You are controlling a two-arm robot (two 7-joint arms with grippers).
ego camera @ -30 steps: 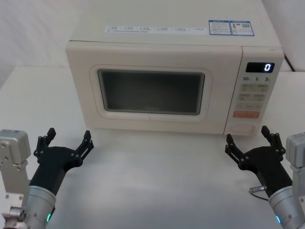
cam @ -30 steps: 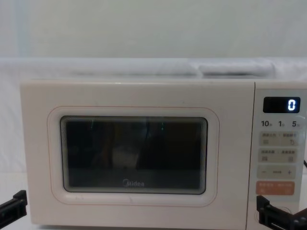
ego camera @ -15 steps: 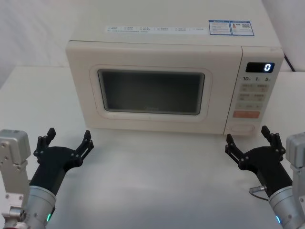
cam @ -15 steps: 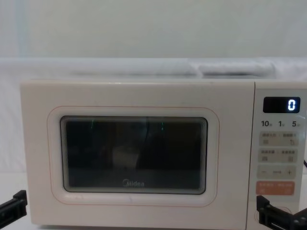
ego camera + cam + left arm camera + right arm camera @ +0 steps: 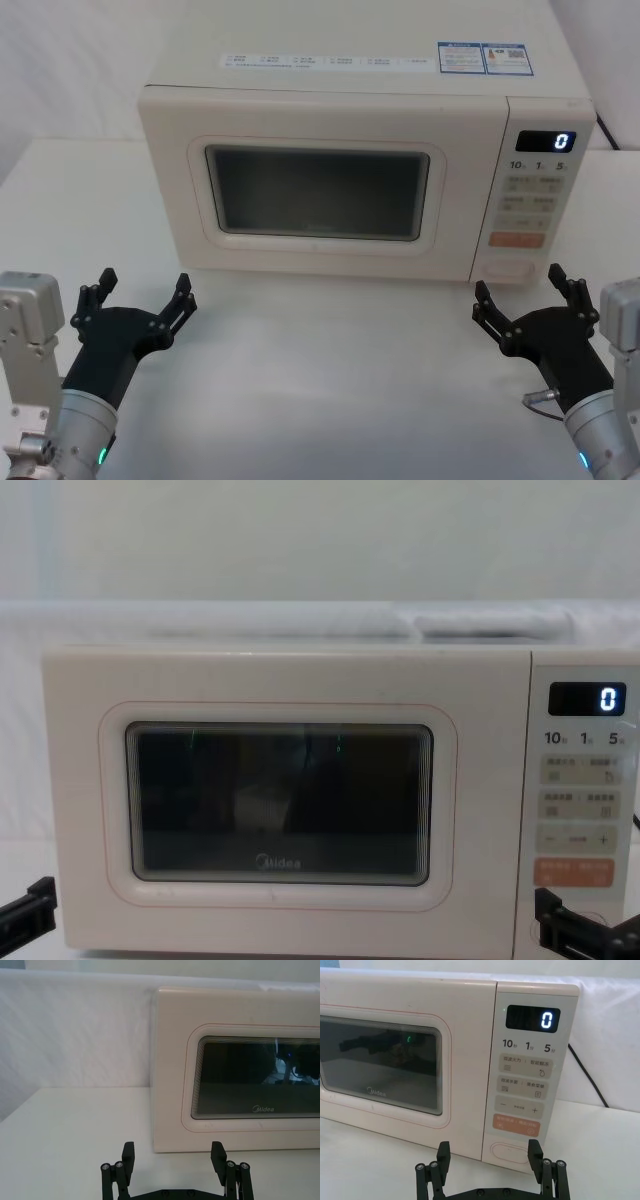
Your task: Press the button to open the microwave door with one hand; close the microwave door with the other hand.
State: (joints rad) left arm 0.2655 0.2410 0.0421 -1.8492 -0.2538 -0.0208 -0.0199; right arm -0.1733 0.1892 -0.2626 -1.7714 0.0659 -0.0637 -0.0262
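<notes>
The microwave door (image 5: 316, 120) is a cream panel with a dark window, and it sits flush and shut; it is also seen from my wrists (image 5: 171, 1065) (image 5: 465, 1055) and my chest (image 5: 280, 685). The wide cream button (image 5: 508, 268) is the lowest key on the control panel, below the orange key. My left gripper (image 5: 143, 290) hovers open over the table in front of the door's left corner. My right gripper (image 5: 520, 290) is open just in front of the button (image 5: 509, 1151), with a gap between them. In the wrist views, both the left gripper (image 5: 173, 1152) and the right gripper (image 5: 489, 1152) hold nothing.
The microwave stands on a white table (image 5: 330, 370), with a white wall behind it. Its display (image 5: 545, 141) reads 0. A black power cord (image 5: 587, 1077) runs down the wall to the right of the microwave. A small metal piece (image 5: 541, 397) lies by my right arm.
</notes>
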